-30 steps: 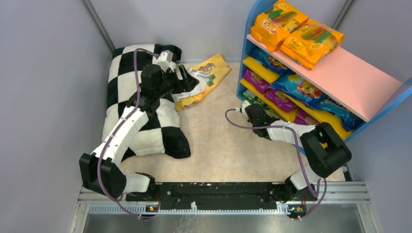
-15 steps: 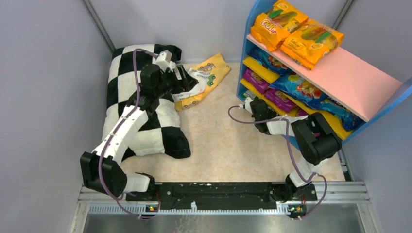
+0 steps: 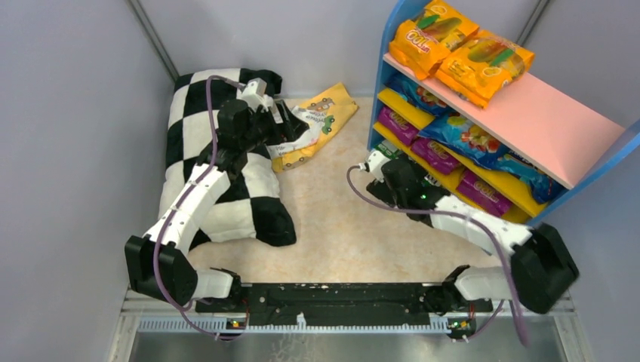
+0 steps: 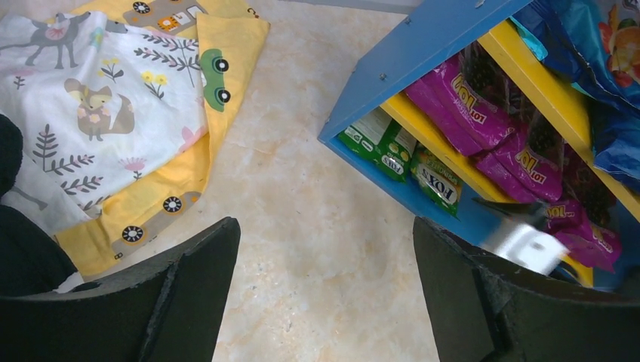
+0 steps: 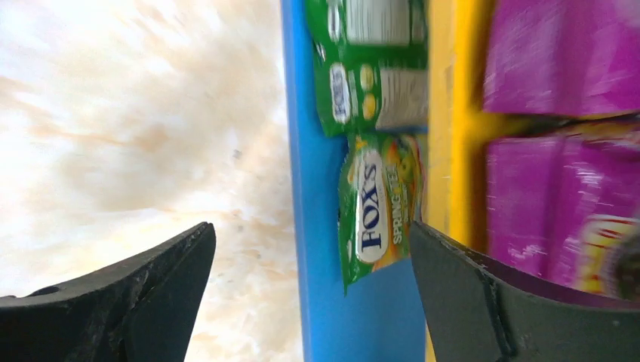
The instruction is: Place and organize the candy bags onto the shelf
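At the far right corner of the tabletop point(image 3: 340, 226) stands the shelf point(image 3: 528, 113), its right end cut off by the edge of the top view. 2 orange bags point(image 3: 434, 34) lie on the pink top board, overlapping at its far end. Blue bags point(image 3: 464, 136) fill the upper yellow board and purple bags point(image 3: 434, 154) the lower one. How many there are of each is hard to tell, since the boards above cover their back parts. Green bags point(image 5: 373, 207) sit on the bottom level behind the blue frame. From above they are almost wholly hidden, and the right wrist view is smeared, so only 1 label reads clearly.

The right gripper point(image 5: 313, 234) hovers at the shelf's left end, just beside the bottom level, its fingers spread wide with nothing between them. The left gripper point(image 4: 324, 241) hangs near the far edge of the tabletop, above a printed cloth point(image 4: 98, 113) that lies against the checkered pillow point(image 3: 219, 181). Its fingers also stand well apart and hold nothing. The arm covers part of the pillow and the cloth's near side. In the left wrist view a blurred white part point(image 4: 524, 245) shows in front of the shelf; what it is cannot be made out.
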`<state>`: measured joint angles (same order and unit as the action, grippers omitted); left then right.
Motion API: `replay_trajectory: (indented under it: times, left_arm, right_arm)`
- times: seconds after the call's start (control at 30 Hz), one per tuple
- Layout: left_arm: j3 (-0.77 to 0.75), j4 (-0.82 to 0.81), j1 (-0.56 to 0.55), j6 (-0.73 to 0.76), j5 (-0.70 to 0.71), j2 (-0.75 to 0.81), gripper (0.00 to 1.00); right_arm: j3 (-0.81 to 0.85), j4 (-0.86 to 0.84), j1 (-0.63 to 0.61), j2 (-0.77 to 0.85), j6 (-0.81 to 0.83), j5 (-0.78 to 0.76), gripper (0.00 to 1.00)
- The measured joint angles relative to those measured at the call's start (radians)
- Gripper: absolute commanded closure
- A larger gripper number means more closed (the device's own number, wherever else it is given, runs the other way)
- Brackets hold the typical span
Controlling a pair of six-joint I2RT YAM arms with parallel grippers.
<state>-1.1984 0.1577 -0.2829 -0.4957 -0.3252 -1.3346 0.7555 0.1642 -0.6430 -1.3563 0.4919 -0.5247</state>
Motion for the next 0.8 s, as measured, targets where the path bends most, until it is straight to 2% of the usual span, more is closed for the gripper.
replay_trajectory:
  times: [0.23,0.33,0.47,0.6,0.8]
  left_arm:
    - [0.009,-0.003,-0.016,0.013,0.003,0.001,0.03]
    - [0.011,-0.003,-0.046,0.035,0.009,0.009,0.02]
    - [0.027,-0.014,-0.093,0.071,0.004,0.069,0.01]
    - [0.08,-0.101,-0.129,0.106,-0.046,0.213,0.01]
    - [0.188,-0.31,-0.132,0.157,-0.14,0.447,0.01]
  right_arm:
    - [0.072,0.192,-0.278,0.366,-0.172,0.125,0.01]
    - [0.145,0.25,-0.361,0.488,-0.328,0.159,0.01]
    - [0.316,0.333,-0.366,0.601,-0.536,0.172,0.01]
    - [0.488,0.36,-0.366,0.699,-0.657,0.182,0.01]
    - [0.513,0.261,-0.366,0.895,-0.712,0.218,0.01]
